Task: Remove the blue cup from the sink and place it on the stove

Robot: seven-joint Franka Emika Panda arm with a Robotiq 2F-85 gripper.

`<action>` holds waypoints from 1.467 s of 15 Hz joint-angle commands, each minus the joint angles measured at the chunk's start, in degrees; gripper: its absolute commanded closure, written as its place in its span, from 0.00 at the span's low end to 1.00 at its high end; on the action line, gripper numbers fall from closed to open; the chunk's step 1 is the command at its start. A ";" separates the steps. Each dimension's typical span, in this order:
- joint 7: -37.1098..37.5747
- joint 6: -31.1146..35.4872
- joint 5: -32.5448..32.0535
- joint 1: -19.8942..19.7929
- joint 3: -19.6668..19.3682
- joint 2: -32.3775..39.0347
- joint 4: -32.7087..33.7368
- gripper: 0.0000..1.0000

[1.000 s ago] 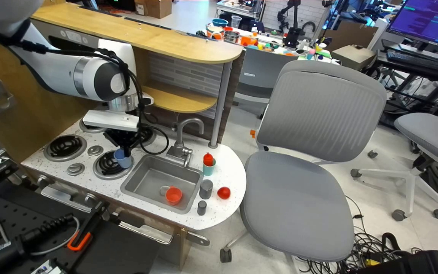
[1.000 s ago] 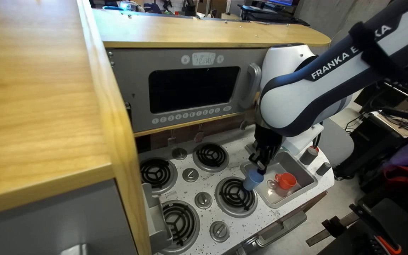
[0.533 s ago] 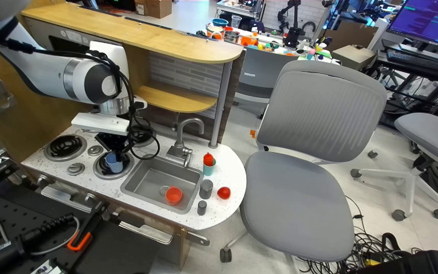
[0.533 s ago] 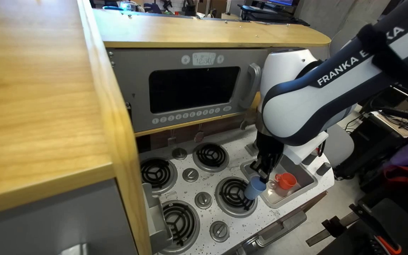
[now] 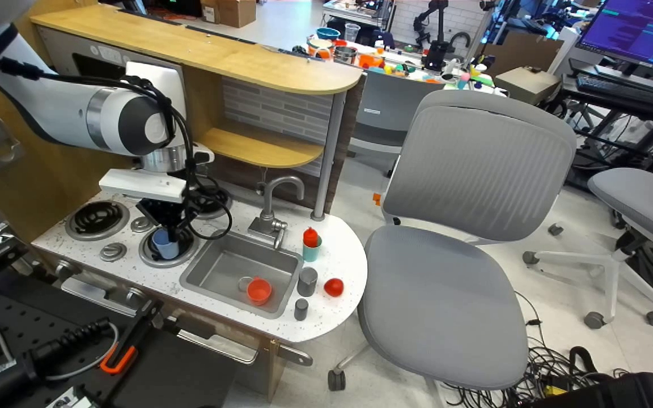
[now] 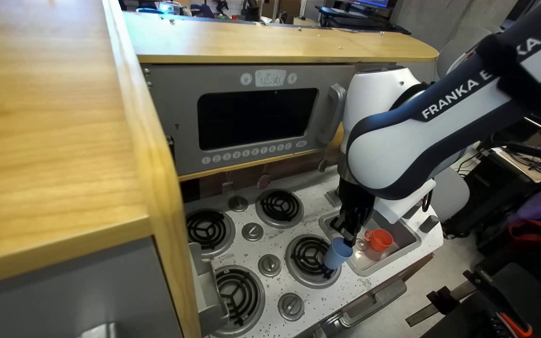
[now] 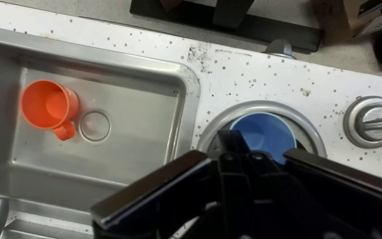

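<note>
The blue cup [image 5: 166, 246] is at the front burner [image 6: 304, 257] beside the sink, in both exterior views and in the wrist view [image 7: 267, 132]. My gripper [image 5: 173, 231] is shut on the cup's sink-side edge; its fingertips meet there in the wrist view [image 7: 232, 141]. Whether they pinch the rim or a handle is hidden. The cup hangs slightly tilted in an exterior view [image 6: 337, 254]. I cannot tell whether its base touches the burner. The metal sink [image 5: 221, 272] lies right next to this burner. The burner's ring [image 7: 265, 103] shows around the cup in the wrist view.
An orange-red cup [image 7: 50, 104] lies in the sink. A faucet [image 5: 268, 207] stands behind it. Grey cylinders [image 5: 307, 281], a red ball-like object [image 5: 333, 287] and a teal cup [image 5: 312, 252] stand beyond the sink. A microwave [image 6: 256, 117] overhangs the stove. A stove knob [image 7: 373, 122] is nearby.
The gripper and the blue cup have moved away from the sink, further over the front burner, and appear lower. The last half second shows only a small shift. The grip has not changed.
</note>
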 commanded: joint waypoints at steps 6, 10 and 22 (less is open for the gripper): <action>3.83 3.30 3.21 -0.13 -0.36 -3.06 -4.20 0.44; 1.86 7.90 8.98 -4.45 1.24 -9.64 -11.29 0.14; 0.84 18.81 -0.66 -9.07 -12.99 -34.77 -33.44 0.00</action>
